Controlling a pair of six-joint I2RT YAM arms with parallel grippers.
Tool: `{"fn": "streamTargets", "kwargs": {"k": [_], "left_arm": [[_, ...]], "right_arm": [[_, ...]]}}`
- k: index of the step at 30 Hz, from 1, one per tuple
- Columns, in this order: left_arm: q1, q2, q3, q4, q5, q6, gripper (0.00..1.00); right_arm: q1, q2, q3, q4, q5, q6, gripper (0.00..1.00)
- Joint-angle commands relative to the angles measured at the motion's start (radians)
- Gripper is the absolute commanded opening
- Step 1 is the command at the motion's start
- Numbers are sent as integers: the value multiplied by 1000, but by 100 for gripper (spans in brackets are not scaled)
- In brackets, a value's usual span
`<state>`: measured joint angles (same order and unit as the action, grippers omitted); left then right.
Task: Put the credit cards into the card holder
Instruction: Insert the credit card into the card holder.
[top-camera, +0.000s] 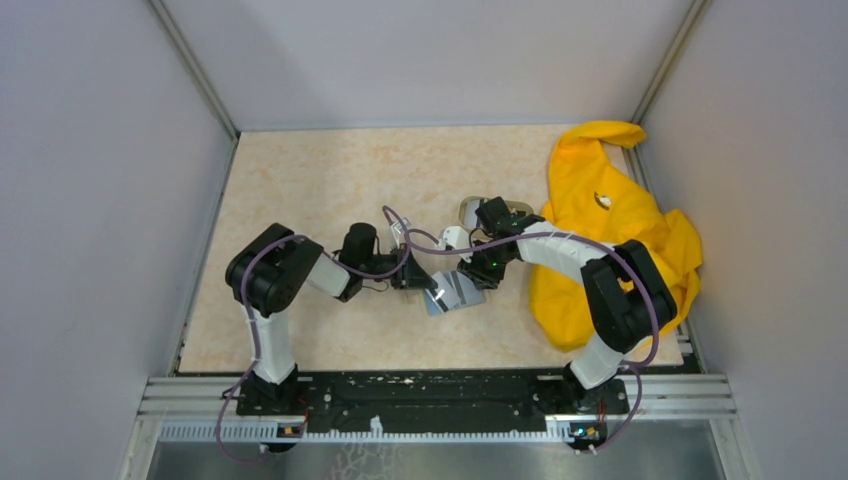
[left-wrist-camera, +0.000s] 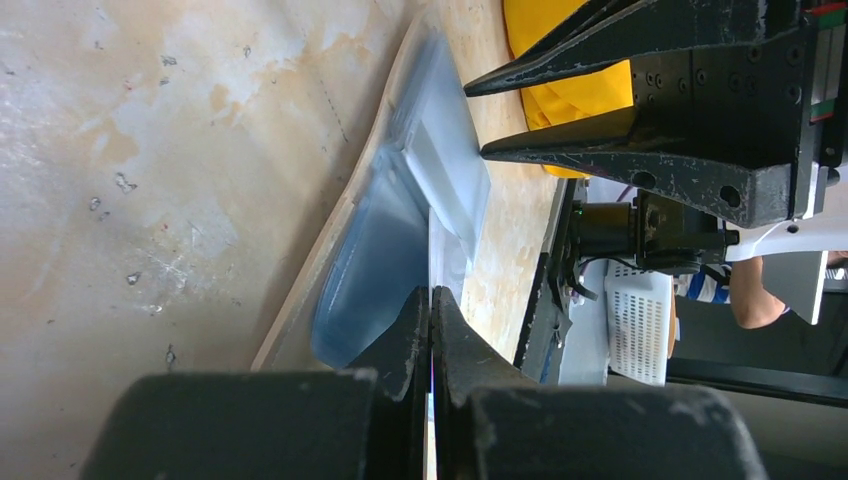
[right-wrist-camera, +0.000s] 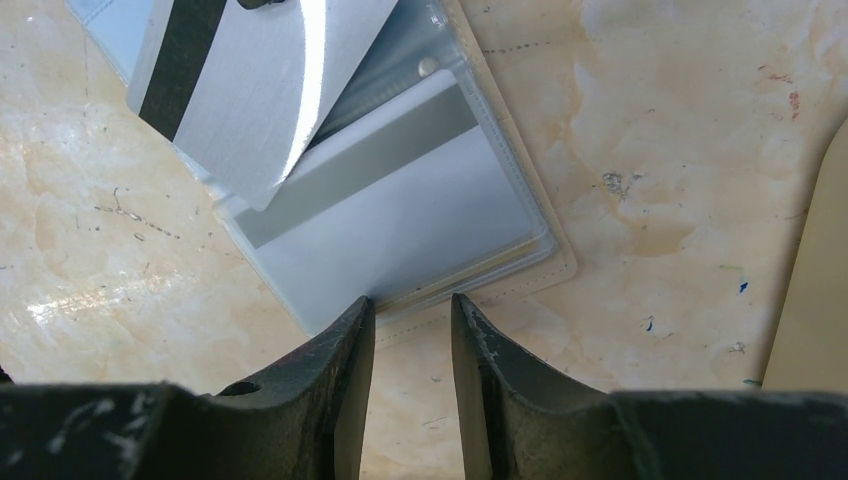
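The card holder (right-wrist-camera: 545, 262) lies open on the table, tan rim outside, clear sleeves over light blue inside. One pale credit card with a grey stripe (right-wrist-camera: 400, 215) sits in a sleeve. A silver card with a black stripe (right-wrist-camera: 250, 90) slants over the holder's far side, and my left gripper (left-wrist-camera: 432, 296) is shut on its edge. From above this card (top-camera: 456, 290) shows between the two grippers. My right gripper (right-wrist-camera: 412, 305) is open, with its fingertips at the holder's near rim. In the left wrist view the holder (left-wrist-camera: 380, 255) looks blue, with the right fingers (left-wrist-camera: 560, 150) above it.
A big yellow cloth (top-camera: 612, 235) covers the right side of the table. A beige oval dish (top-camera: 472, 210) sits just behind the right gripper, and its rim (right-wrist-camera: 812, 300) shows at the right. Grey walls close in the table on three sides.
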<state>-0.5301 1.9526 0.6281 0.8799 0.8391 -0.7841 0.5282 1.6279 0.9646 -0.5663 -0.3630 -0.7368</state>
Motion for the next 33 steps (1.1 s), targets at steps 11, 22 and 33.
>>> {"fn": "streamTargets", "kwargs": {"k": [11, 22, 33], "left_arm": [[7, 3, 44, -110, -17, 26, 0], [6, 70, 111, -116, 25, -10, 0], [7, 111, 144, -205, 95, 2, 0]], "right_arm": [[17, 18, 27, 8, 37, -1, 34], [23, 21, 29, 8, 36, -1, 34], [25, 9, 28, 14, 36, 4, 34]]}}
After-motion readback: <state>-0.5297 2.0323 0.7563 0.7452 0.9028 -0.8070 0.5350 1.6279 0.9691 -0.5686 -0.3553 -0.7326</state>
